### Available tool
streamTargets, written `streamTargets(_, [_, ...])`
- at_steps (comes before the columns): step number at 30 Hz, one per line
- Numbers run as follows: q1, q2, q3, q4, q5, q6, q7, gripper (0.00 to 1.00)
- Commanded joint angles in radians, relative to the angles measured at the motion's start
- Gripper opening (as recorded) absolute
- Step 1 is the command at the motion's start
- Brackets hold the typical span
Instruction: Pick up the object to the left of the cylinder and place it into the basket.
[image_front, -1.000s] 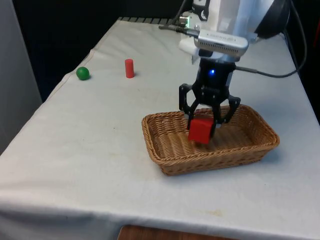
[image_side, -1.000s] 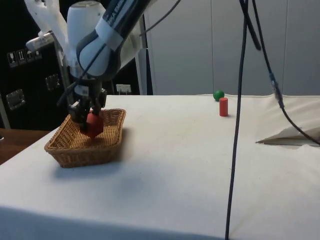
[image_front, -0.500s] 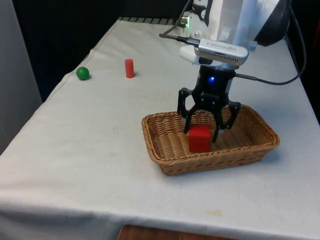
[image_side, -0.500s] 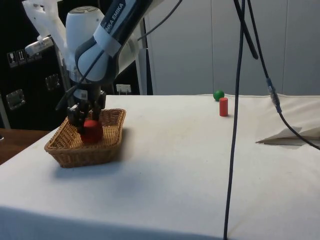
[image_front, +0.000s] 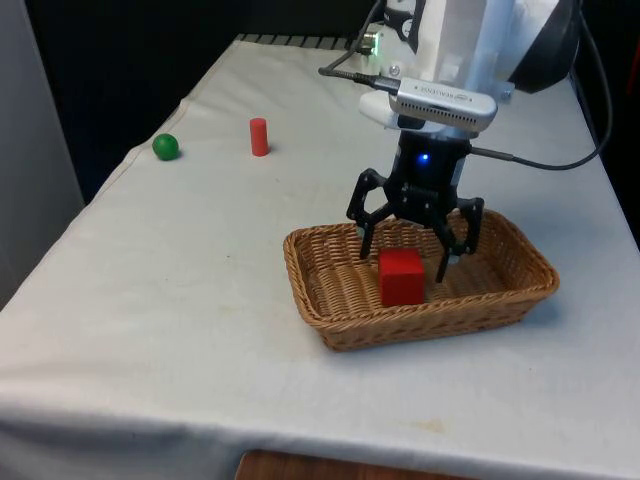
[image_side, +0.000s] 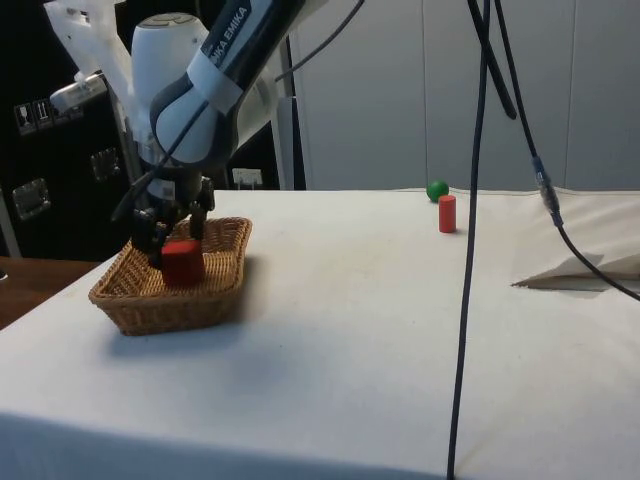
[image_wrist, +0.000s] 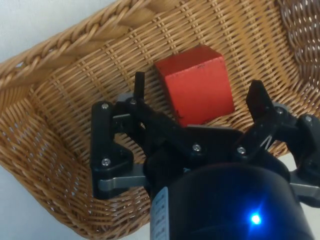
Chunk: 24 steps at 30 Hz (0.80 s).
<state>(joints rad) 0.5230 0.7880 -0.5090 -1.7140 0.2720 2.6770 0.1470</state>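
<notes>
In the front view my pincer (image_front: 411, 250) hangs over the wicker basket (image_front: 330, 300), fingers spread wide and holding nothing, one tip either side of the red cube (image_front: 401, 277) and both clear of it. The cube rests on the basket floor, roughly in the middle, a little toward the near wall. The basket sits on the white tablecloth (image_front: 180, 300) at the front view's right. Far off at the front view's left a red cylinder (image_front: 259, 137) stands upright, and the green ball (image_front: 166, 147) lies further left of it, near the table edge, the two well apart from each other and from the basket. In the side view my pincer (image_side: 172, 232) is down inside the basket (image_side: 130, 305), which sits at the left of that picture, and the red cube (image_side: 182, 263) shows above the near rim, just below my fingers. The cylinder (image_side: 447, 213) and the ball (image_side: 437, 190) stand at the far side of the cloth (image_side: 350, 330), close together from this angle, the ball just behind the cylinder. A dark cable (image_side: 470, 250) hangs down right of the middle of the picture. In the wrist view my fingers (image_wrist: 138, 86) are open wide, with the cube (image_wrist: 196, 83) lying between and beyond the tips, touching neither, tilted a little on the woven floor of the basket (image_wrist: 65, 50), whose braided rim curves round it
</notes>
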Motion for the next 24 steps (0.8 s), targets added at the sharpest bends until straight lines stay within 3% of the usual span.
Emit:
streamTargets(1, [0.001,-0.011,-0.003,0.003,-0.002,-0.012,-0.002,1.0])
streamTargets(12, [0.007,-0.053,-0.026,0.029,-0.004,-0.062,-0.01,1.0])
streamTargets(18, [0.018,-0.089,-0.045,0.042,-0.015,-0.119,-0.018,1.0])
streamTargets(21, [0.014,-0.091,-0.042,0.047,-0.009,-0.119,-0.022,1.0])
streamTargets(24, [0.02,-0.116,-0.051,0.051,-0.023,-0.164,-0.03,1.0])
